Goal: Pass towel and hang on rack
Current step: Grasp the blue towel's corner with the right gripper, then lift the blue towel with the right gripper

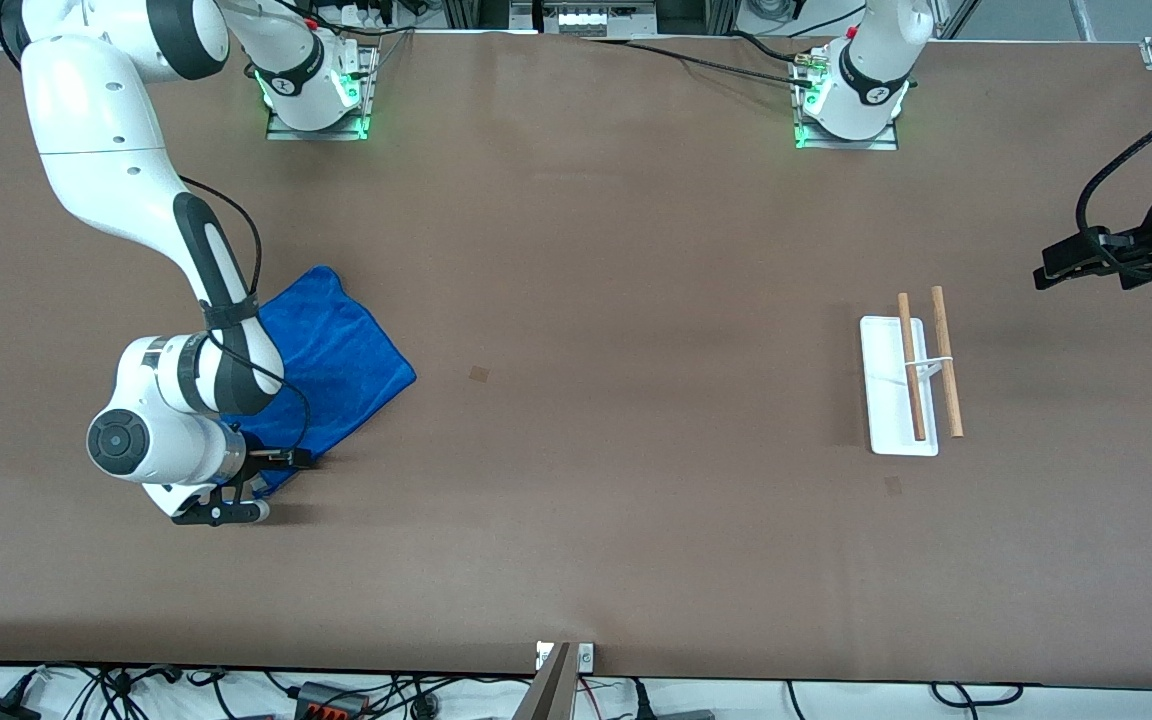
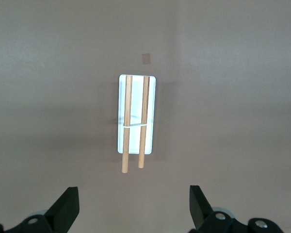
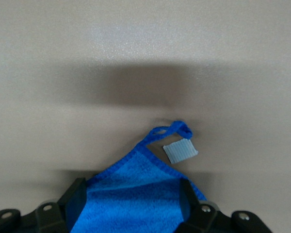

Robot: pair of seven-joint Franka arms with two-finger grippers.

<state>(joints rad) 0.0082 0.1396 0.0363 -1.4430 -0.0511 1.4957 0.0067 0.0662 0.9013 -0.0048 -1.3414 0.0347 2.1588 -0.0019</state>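
Two arms share the brown table (image 1: 576, 300). At the lower left of the front view we see the right gripper (image 1: 236, 497) down at the towel's (image 1: 341, 350) corner nearest the camera. In the right wrist view its fingers (image 3: 72, 201) stand spread on either side of the blue cloth, the grey tag (image 3: 180, 150) just past them; they seem not yet clamped, though we cannot be sure of contact. The towel lies flat at the right arm's end. At the right edge of the front view the left gripper (image 2: 133, 206) waits in the air, jaws wide apart and empty, looking down on the rack (image 1: 898, 385) with its two wooden bars (image 1: 946, 360).
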